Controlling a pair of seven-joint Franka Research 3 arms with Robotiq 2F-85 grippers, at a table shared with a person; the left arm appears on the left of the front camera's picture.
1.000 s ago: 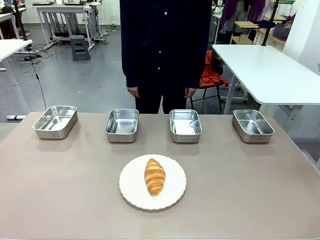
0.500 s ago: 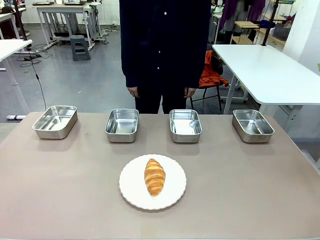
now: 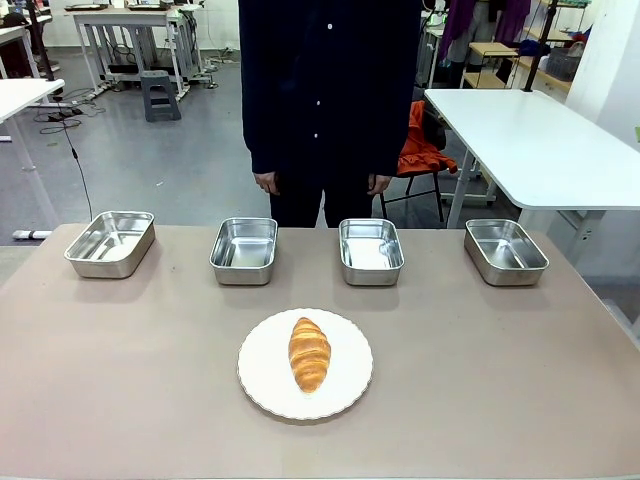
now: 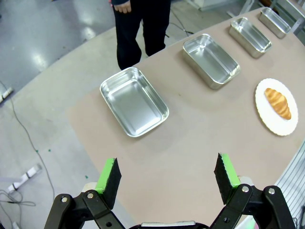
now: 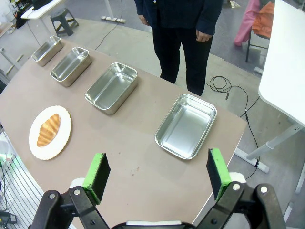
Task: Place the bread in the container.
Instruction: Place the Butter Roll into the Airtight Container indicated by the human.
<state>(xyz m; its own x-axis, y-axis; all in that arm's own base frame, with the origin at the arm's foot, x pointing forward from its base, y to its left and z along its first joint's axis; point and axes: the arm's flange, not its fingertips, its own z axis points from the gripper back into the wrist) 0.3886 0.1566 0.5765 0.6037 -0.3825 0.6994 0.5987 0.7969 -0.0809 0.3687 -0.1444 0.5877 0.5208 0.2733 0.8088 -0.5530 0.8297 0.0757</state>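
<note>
- The bread (image 3: 310, 354) lies in the middle of a round white plate (image 3: 262, 388), on the near half of the table (image 3: 120, 390).
- Four shiny trays sit in a row behind the plate, well apart from it: the far-left container (image 3: 110, 243), the mid-left container (image 3: 244, 250), the mid-right container (image 3: 371, 251) and the far-right container (image 3: 506, 251). All four are empty.
- The left gripper (image 4: 167, 162) hangs high over the table's left end. Its jaws are wide apart and hold nothing.
- The right gripper (image 5: 157, 157) hangs high over the right end, wide too, with nothing in it.
- A person (image 3: 330, 90) in dark clothes stands at the far side, hands down.
</note>
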